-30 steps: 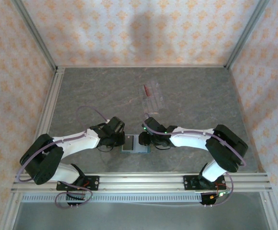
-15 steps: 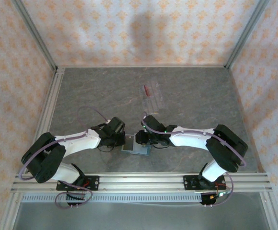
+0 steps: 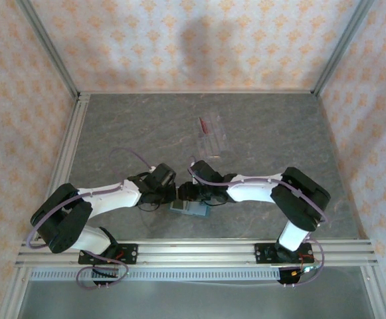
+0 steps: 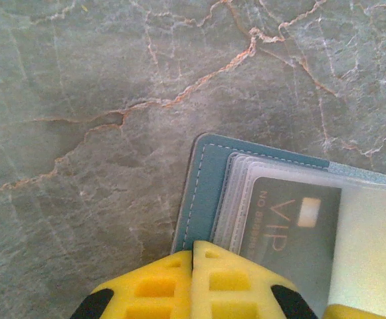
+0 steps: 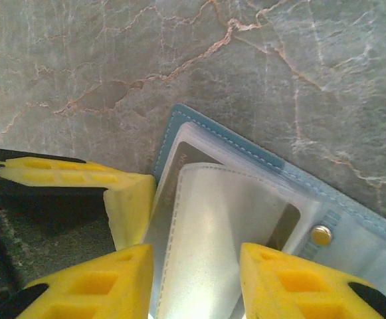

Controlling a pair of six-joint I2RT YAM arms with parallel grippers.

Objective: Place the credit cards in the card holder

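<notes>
The teal-blue card holder (image 3: 190,210) lies open near the table's front edge, its clear sleeves fanned out. My left gripper (image 4: 193,247) is shut, its yellow tips resting on the holder's stitched teal edge (image 4: 202,193). A dark credit card marked VIP (image 4: 292,226) sits inside a sleeve. My right gripper (image 5: 196,256) stands open over the holder, with a raised clear sleeve (image 5: 219,226) between its fingers and the card's edge (image 5: 187,157) beneath. The holder's snap (image 5: 321,234) shows to the right. From above, both grippers (image 3: 173,195) (image 3: 185,194) meet at the holder's far side.
A clear plastic slotted rack (image 3: 212,138) stands mid-table behind the grippers, with a dark red card (image 3: 204,124) at its far end. The left gripper's yellow fingers (image 5: 66,174) lie close beside my right one. Metal rails frame the marbled table (image 3: 279,133).
My right arm has slid left until its gripper stands against the left one over the holder. The holder has turned slightly. The left gripper has stayed shut in place.
</notes>
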